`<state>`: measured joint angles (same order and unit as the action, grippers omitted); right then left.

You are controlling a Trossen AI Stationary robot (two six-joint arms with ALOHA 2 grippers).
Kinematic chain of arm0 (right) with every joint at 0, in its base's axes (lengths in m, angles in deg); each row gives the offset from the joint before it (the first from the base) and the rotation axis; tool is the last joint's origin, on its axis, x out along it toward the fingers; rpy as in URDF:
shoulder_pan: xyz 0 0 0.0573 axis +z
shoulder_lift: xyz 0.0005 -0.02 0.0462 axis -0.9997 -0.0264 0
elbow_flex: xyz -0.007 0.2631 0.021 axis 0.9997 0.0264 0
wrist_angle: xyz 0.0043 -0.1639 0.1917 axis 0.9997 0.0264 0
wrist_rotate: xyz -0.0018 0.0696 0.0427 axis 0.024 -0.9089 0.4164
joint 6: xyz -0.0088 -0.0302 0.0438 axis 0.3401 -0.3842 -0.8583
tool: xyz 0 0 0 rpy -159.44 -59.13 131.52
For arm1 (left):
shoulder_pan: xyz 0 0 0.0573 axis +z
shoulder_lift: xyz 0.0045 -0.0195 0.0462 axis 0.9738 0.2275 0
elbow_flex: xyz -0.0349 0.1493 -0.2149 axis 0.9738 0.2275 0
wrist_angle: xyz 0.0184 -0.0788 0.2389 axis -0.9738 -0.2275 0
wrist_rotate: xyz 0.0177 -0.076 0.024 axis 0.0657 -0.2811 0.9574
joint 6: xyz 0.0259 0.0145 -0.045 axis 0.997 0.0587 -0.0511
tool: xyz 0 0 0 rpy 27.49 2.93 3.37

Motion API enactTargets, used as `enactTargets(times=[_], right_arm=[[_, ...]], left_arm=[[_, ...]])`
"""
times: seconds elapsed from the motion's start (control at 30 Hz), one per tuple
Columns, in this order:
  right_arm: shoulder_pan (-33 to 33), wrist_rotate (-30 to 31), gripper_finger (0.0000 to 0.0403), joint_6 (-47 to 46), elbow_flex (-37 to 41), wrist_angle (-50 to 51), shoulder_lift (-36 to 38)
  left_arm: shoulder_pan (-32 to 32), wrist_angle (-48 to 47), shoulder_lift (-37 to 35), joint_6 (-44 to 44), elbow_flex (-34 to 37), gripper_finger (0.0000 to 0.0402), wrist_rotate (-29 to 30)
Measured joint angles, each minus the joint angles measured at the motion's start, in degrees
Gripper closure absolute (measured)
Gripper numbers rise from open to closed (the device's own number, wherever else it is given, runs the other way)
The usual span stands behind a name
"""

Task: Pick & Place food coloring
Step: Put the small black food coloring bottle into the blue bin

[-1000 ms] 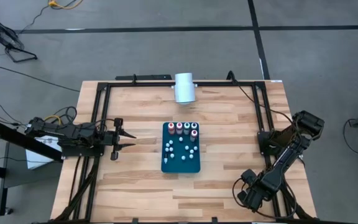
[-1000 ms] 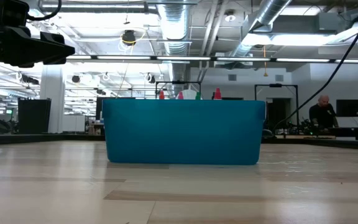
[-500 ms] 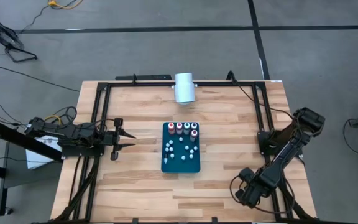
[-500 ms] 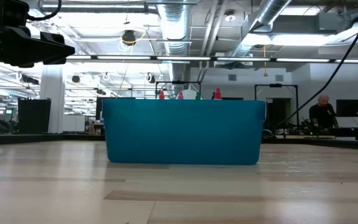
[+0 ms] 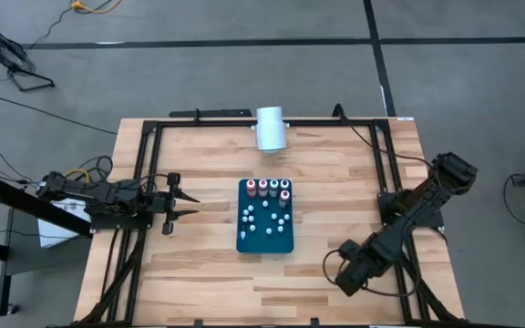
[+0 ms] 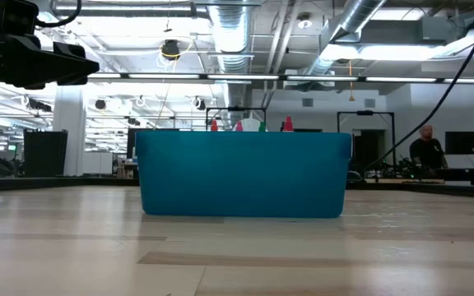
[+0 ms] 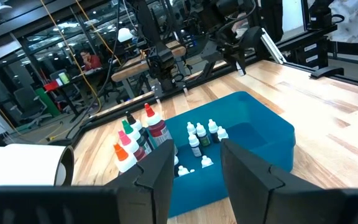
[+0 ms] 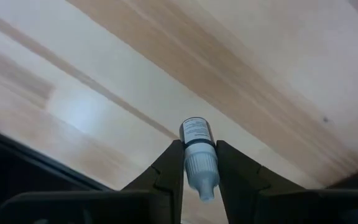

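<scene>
The high view looks straight down on the whole table. The low view sits at tabletop height, close to the tray, facing the room. Both wrist views look forward between their fingers; the left shares the tray.

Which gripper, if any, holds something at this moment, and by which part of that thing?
The right gripper pinches a small food coloring bottle at its neck, just below the label. The left gripper holds nothing.
</scene>
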<state>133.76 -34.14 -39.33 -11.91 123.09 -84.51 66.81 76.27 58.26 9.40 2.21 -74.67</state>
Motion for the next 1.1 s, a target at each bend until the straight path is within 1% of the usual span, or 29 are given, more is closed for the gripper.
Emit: enactTargets(times=[0.17, 0.5, 0.87, 1.1], right_arm=[[-3.10, 0.24, 0.0331, 6.06, -1.36, -0.39, -0.02], [-8.96, 3.99, 0.0331, 19.64, -5.84, -0.33, -0.06], [-13.80, 7.75, 0.0331, 32.41, -10.47, 0.78, -0.22], [-16.43, 9.05, 0.0331, 40.22, -12.65, 1.38, -0.22]], left_arm=[[0.00, -0.02, 0.00, 0.00, 0.00, 0.0278, 0.00], [0.00, 0.00, 0.00, 0.03, 0.00, 0.0278, 0.00], [0.02, -0.02, 0.00, 0.00, 0.00, 0.0278, 0.00], [0.00, 0.00, 0.02, -0.02, 0.00, 0.0278, 0.00]])
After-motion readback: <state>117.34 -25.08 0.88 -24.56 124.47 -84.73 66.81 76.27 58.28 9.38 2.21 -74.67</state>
